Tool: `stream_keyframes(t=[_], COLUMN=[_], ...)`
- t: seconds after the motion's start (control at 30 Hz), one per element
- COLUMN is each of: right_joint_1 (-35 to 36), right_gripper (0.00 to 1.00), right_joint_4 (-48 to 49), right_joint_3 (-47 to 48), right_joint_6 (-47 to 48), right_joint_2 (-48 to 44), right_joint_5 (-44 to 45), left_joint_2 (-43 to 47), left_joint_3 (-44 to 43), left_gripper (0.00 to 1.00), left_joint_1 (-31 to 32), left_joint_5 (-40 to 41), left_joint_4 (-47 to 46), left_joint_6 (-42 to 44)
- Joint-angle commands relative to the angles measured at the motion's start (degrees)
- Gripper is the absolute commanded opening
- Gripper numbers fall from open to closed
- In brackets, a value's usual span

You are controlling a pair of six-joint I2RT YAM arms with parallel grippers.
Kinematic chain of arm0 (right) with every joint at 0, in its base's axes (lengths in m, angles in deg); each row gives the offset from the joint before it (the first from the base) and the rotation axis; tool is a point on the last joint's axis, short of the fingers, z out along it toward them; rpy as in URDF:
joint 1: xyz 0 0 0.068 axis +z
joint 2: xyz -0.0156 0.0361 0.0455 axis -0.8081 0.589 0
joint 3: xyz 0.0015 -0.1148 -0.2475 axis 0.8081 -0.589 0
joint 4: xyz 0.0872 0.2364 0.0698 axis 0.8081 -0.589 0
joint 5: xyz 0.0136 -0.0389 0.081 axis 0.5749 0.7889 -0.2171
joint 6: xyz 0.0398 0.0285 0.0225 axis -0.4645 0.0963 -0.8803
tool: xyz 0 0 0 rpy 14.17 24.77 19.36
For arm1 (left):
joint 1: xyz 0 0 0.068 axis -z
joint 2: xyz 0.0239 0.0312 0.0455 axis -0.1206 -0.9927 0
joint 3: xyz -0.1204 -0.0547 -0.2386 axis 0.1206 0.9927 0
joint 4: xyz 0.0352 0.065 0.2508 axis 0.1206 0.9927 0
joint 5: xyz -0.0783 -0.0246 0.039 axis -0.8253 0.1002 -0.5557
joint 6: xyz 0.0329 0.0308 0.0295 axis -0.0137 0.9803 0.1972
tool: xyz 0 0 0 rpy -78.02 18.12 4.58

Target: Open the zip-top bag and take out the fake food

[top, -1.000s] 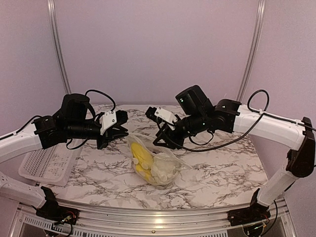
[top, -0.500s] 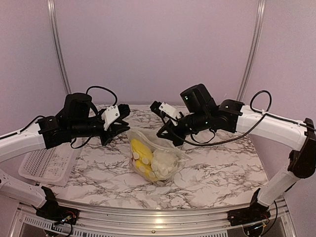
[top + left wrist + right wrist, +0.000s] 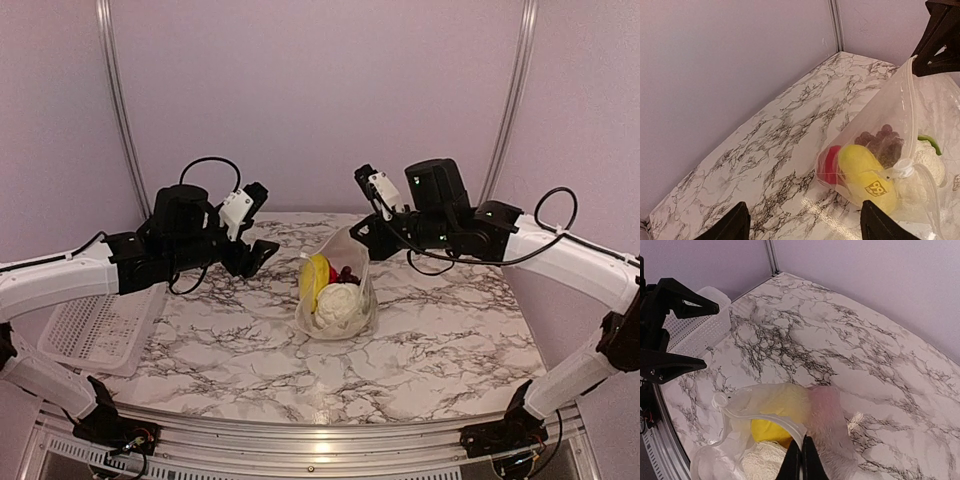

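Clear zip-top bag (image 3: 342, 256) hangs clamped in the right gripper (image 3: 364, 233), likely so the fake food (image 3: 335, 303) sits low. Left gripper (image 3: 262, 252) waits beside the bag, jaws apart.

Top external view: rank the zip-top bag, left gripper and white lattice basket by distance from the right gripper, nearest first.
1. zip-top bag, centre, its top edge pinched in the right gripper.
2. left gripper, open, left of the bag.
3. white lattice basket, far left.

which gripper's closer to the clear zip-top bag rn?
Right. The right gripper is shut on the top edge of the clear crinkly plastic zip-top bag, so it is in contact. The left gripper is open and stands apart from the bag, on the left arm's side.
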Motion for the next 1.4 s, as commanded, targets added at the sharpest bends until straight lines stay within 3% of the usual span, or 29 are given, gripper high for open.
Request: stream_keyframes(t=[0.0,0.1,0.27,0.5,0.67,1.03,1.27,1.37], right_joint_1=[-0.6,-0.5,-0.5,-0.3,0.3,0.7,0.9,0.8], right_gripper=[0.00,0.00,0.00,0.00,0.00,0.00,0.00,0.00], right_joint_4=[6.5,7.7,8.9,12.4,13.9,17.1,17.5,17.5], right_joint_3=[-1.0,-2.4,-1.5,2.0,4.8,5.5,4.6,3.7], right_joint_6=[-5.3,-6.8,-8.3,-10.3,-11.0,-12.3,-12.4,-12.3], right_joint_2=[-3.7,-3.5,-1.0,4.4,8.5,11.8,11.9,11.0], right_joint_5=[7.2,7.8,7.7,6.4,5.4,1.3,0.8,1.2], left_joint_2=[0.6,0.9,1.0,4.3,2.6,-5.8,-12.6,-13.4], left_joint_3=[-0.6,0.6,4.3,16.4,19.3,16.5,11.0,11.2], left_gripper=[0.84,0.98,0.99,0.99,0.99,0.99,0.99,0.91], left_joint_1=[-0.9,-1.1,-0.4,0.4,2.6,4.5,4.0,1.8], left_joint_5=[5.5,3.1,-2.0,-5.7,-4.7,0.1,4.6,6.7], left_joint_4=[-3.5,-3.5,-2.5,-15.9,-20.8,-22.7,-14.3,-10.4], left_joint_6=[-11.3,-17.4,-22.6,-35.5,-38.6,-42.7,-43.5,-46.1])
